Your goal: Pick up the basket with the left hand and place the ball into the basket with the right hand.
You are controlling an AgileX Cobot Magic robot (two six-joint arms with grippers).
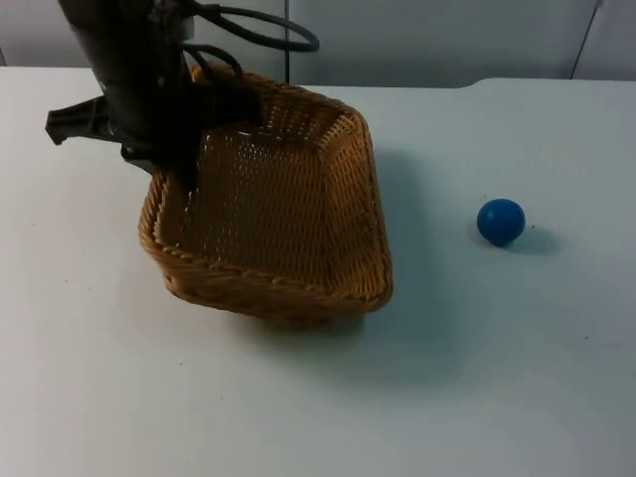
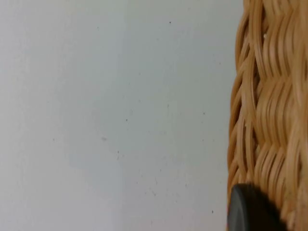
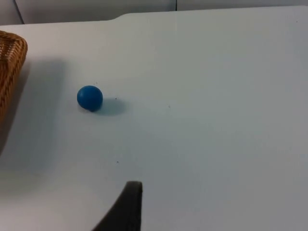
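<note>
The woven wicker basket (image 1: 273, 204) hangs tilted above the table's left half, casting a shadow under its near edge. My left gripper (image 1: 185, 164) is shut on the basket's left rim, coming down from the upper left. In the left wrist view a black fingertip (image 2: 250, 211) presses against the wicker wall (image 2: 269, 115). The small blue ball (image 1: 500, 221) rests on the table to the right of the basket, well apart from it. My right gripper (image 3: 131, 207) waits above the table short of the ball (image 3: 90, 97), with the basket's corner (image 3: 9, 62) farther off.
The white table (image 1: 477, 378) ends at the grey partition wall (image 1: 447, 40) behind. Open table surface lies between basket and ball and along the front edge.
</note>
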